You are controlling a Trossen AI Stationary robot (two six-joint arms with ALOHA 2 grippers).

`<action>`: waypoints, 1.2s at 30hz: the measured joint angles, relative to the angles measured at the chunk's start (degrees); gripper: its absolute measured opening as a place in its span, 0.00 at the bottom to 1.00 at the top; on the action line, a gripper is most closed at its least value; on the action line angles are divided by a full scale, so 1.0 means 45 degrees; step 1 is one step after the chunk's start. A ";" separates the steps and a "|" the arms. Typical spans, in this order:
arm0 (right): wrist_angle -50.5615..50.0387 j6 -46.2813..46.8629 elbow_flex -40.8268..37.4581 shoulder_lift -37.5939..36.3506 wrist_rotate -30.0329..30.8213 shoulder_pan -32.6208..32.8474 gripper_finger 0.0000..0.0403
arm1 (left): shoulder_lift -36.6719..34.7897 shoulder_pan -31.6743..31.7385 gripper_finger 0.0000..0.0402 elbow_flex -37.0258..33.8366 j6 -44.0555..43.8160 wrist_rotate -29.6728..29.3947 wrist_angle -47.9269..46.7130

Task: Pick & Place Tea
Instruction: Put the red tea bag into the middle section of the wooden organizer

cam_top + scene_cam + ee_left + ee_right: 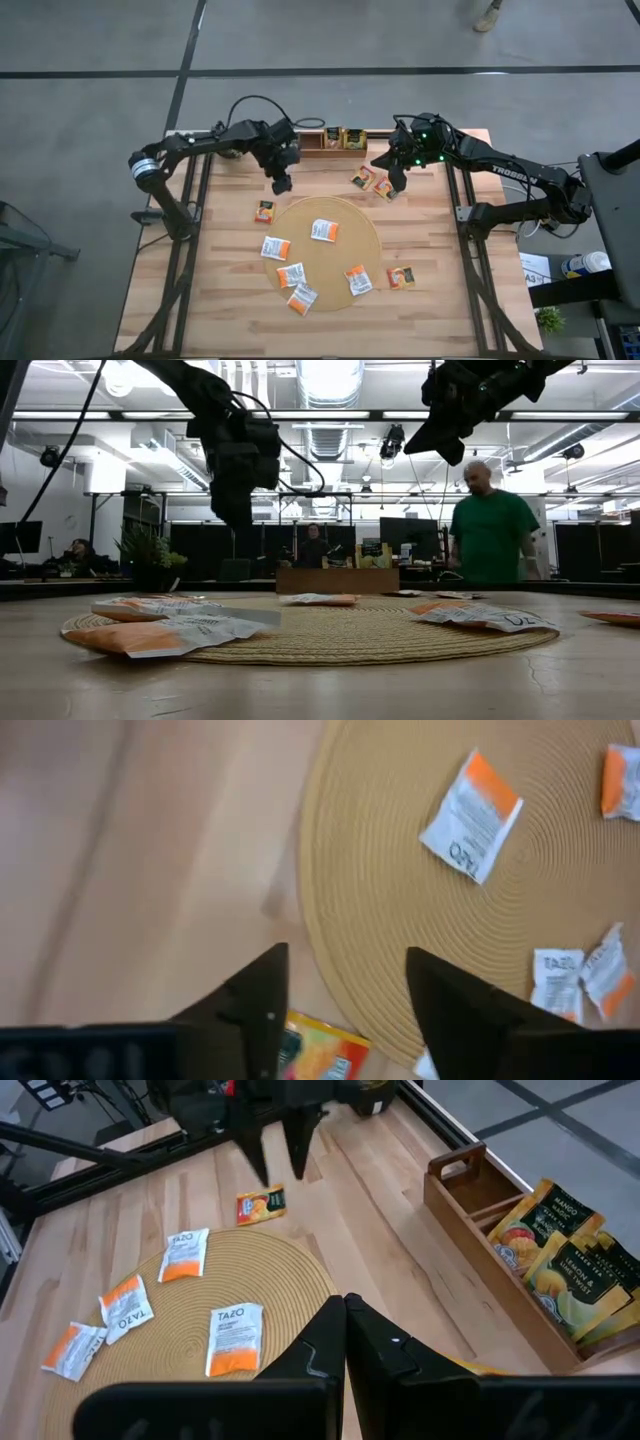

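Note:
Small square tea sachets lie flat on the round tan mat (325, 255): white-and-orange ones (324, 230), (276, 247). An orange sachet (264, 211) lies on the wood left of the mat. Two more (362, 178) lie near the far right. Dark green sachets (343, 137) stand in the wooden tray (312, 143). My left gripper (281, 184) hangs open above the wood, just on the far side of the orange sachet (320, 1050), touching nothing. My right gripper (395, 185) is shut and empty, hovering beside the far-right pair.
Another orange sachet (401, 277) lies on the wood right of the mat. The tray (480, 1200) stands at the table's far edge between the two arms. A person in a green shirt (490, 530) stands in the room behind the table.

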 joint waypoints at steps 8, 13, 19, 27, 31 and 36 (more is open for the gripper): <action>0.0010 0.0027 0.0000 0.0000 -0.0024 0.0000 0.02 | -0.0009 -0.0516 0.62 -0.0278 -0.0293 -0.1296 -0.2320; 0.0014 0.0019 0.0000 0.0000 -0.0029 0.0005 0.02 | -0.0349 -0.0463 0.60 -0.0709 -0.0290 -0.1802 -0.2439; 0.0020 0.0087 0.0000 0.0000 -0.0034 0.0176 0.02 | -0.1034 -0.0380 0.59 -0.2400 -0.0392 -0.2138 -0.1637; 0.0034 0.0061 -0.0005 0.0000 -0.0027 0.0646 0.02 | -0.2243 -0.0433 0.59 -0.5023 -0.0138 -0.3469 0.0641; 0.0034 0.0121 -0.0005 0.0000 0.0029 0.0798 0.02 | -0.3138 -0.0421 0.59 -0.5872 -0.0118 -0.4245 0.1848; 0.0029 0.0206 -0.0005 0.0010 0.0284 0.0894 0.02 | -0.3995 -0.0428 0.59 -0.7175 0.0047 -0.4250 0.3787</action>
